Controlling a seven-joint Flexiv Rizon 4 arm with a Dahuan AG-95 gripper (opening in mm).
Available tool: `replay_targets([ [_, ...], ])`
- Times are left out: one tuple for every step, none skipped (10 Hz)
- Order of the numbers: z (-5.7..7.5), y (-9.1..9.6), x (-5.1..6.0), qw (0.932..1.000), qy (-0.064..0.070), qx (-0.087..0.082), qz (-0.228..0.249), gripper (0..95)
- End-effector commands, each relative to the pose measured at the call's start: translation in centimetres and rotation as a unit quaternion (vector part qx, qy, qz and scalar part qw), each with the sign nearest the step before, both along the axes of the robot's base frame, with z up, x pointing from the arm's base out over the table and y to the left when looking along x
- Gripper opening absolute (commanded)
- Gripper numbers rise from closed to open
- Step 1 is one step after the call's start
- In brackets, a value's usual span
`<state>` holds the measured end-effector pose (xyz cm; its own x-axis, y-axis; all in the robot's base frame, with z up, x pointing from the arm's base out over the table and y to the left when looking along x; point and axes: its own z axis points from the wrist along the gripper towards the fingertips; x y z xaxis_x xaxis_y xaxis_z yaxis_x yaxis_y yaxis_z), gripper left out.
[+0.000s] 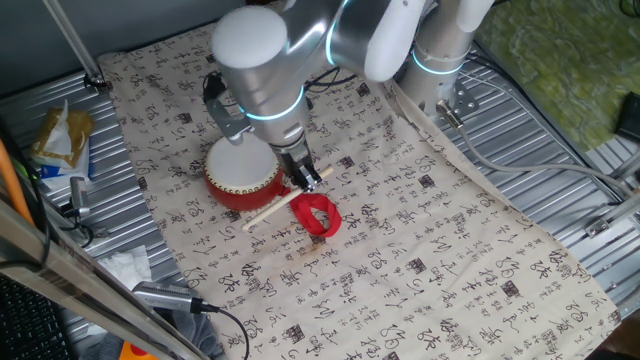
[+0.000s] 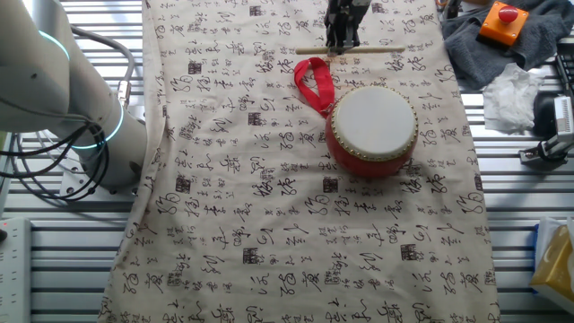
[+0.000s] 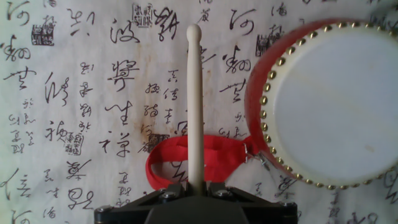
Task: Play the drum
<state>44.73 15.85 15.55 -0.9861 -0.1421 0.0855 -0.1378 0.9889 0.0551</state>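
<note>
in the hand view the gripper (image 3: 195, 190) sits at the bottom edge with its jaws closed near the middle of a thin pale wooden stick (image 3: 194, 106), which runs straight up the frame to a rounded tip. the stick crosses over a red ribbon loop (image 3: 214, 160) lying flat on the calligraphy-printed cloth (image 3: 81, 112) that covers the counter. the loop is fixed to the side of the drum (image 3: 329, 106), which stands just right of the stick, upright, showing its white skin, its ring of brass studs and a sliver of red body; whether stick and drum touch cannot be told. in one fixed view the silver arm (image 1: 270, 60) leans over the drum (image 1: 243, 175), and the gripper (image 1: 305, 178) is down at the drum's right side with the stick (image 1: 268, 212) slanting across the cloth in front of the red barrel. in the other fixed view the drum (image 2: 372, 130) rests on the cloth in the upper right part, the ribbon loop (image 2: 314, 82) beside it, and beyond them the gripper (image 2: 342, 38) holds the stick (image 2: 314, 51) level near the far edge.
</note>
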Motion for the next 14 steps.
replay_targets([
  [0.23,0.03,0.14,1.0000,-0.006,-0.001,0.002,0.0],
  [0.23,0.03,0.14,1.0000,-0.006,-0.001,0.002,0.0],
  [0.23,0.03,0.14,1.0000,-0.005,-0.001,0.001,0.0],
  [0.22,0.03,0.11,1.0000,-0.004,-0.002,0.002,0.0],
  [0.22,0.03,0.10,1.0000,-0.004,-0.002,0.004,0.0],
  [0.22,0.03,0.09,1.0000,-0.004,-0.001,0.008,0.0],
  [0.22,0.03,0.09,0.9999,-0.004,0.000,0.011,0.0],
  [0.22,0.03,0.09,0.9999,-0.004,0.000,0.011,0.0],
  [0.22,0.03,0.09,1.0000,-0.006,0.000,0.008,0.0],
  [0.22,0.03,0.09,0.9999,-0.008,0.000,0.009,0.0],
  [0.22,0.03,0.09,0.9999,-0.010,0.000,0.008,0.0],
  [0.22,0.03,0.09,0.9999,-0.013,-0.003,0.009,0.0],
  [0.22,0.03,0.09,0.9998,-0.012,-0.004,0.014,0.0],
  [0.22,0.03,0.09,0.9997,-0.012,-0.003,0.022,0.0],
])
